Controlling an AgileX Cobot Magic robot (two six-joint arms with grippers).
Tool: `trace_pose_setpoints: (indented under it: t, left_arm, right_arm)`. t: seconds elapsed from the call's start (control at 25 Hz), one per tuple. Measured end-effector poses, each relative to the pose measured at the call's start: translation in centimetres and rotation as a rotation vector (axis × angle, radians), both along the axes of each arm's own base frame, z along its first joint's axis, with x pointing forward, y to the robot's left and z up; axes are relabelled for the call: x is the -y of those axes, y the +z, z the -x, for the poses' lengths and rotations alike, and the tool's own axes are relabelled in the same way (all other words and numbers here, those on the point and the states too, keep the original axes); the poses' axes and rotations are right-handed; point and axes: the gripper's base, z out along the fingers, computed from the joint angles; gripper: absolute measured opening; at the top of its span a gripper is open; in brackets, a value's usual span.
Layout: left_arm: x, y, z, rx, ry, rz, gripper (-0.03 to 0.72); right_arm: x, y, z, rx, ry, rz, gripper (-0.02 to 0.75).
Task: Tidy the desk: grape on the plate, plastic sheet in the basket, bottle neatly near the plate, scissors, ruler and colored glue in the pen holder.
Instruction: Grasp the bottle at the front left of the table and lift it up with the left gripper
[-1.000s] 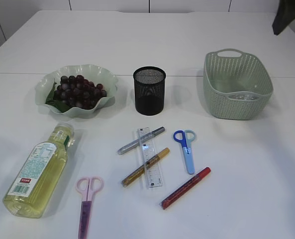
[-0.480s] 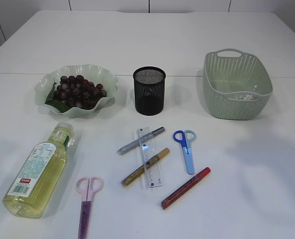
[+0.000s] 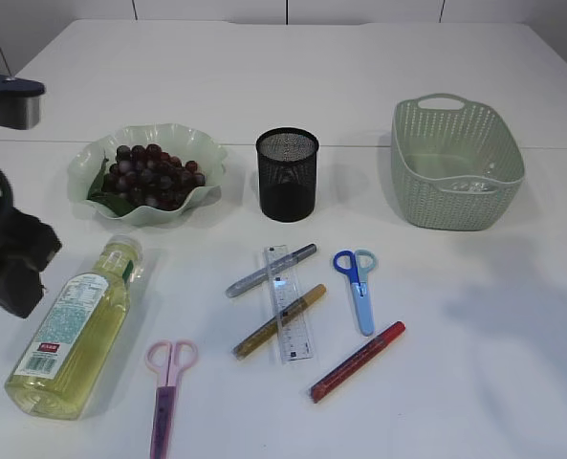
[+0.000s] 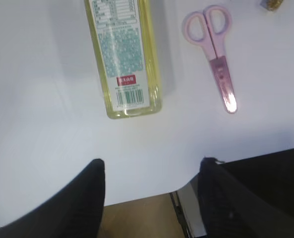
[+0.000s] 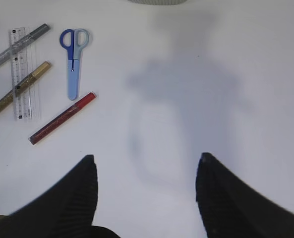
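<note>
We have the grape (image 3: 149,176) on the plate (image 3: 212,163) and a clear sheet seemingly lying in the basket (image 3: 455,164), so the bottle (image 3: 75,325) looks like the step in hand; it lies on its side on the surface (image 3: 474,382) at about seven o'clock from the plate, cap toward the plate. Our left hand (image 4: 151,171) hangs above the bottle's base end, open fairly wide and holding nothing; our right hand (image 5: 144,168) hovers over bare surface at about four o'clock from the red glue (image 5: 62,118), likewise open and empty. To do it well, we judge we should come down across the bottle's body rather than the base, jaws square to its long axis; it is flat-sided and lies steady, but close gently; stand it just beside the plate. The pink scissors (image 4: 213,54) lie near, at about three o'clock; we should keep clear of them.
</note>
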Motion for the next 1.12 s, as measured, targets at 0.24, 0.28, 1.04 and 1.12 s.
trace_pose_setpoints:
  t: [0.24,0.28,1.04,1.12]
  left_arm:
    - [1.2,-1.2,-4.1,-0.023,0.042,-0.023,0.435]
    - [1.0,-1.1,-4.7,-0.021,0.062,-0.017,0.435]
    - [-3.5,-3.3,-9.8,-0.088,0.138,-0.027,0.435]
    - [-3.5,-3.3,-9.8,-0.087,0.138,-0.029,0.435]
  right_arm:
    - [0.1,0.0,0.0,0.002,-0.001,0.016,0.490]
    - [0.2,0.0,0.0,0.002,-0.002,0.022,0.490]
    - [0.3,0.0,0.0,0.003,-0.003,0.036,0.490]
    - [0.3,0.0,0.0,0.004,-0.002,0.037,0.491]
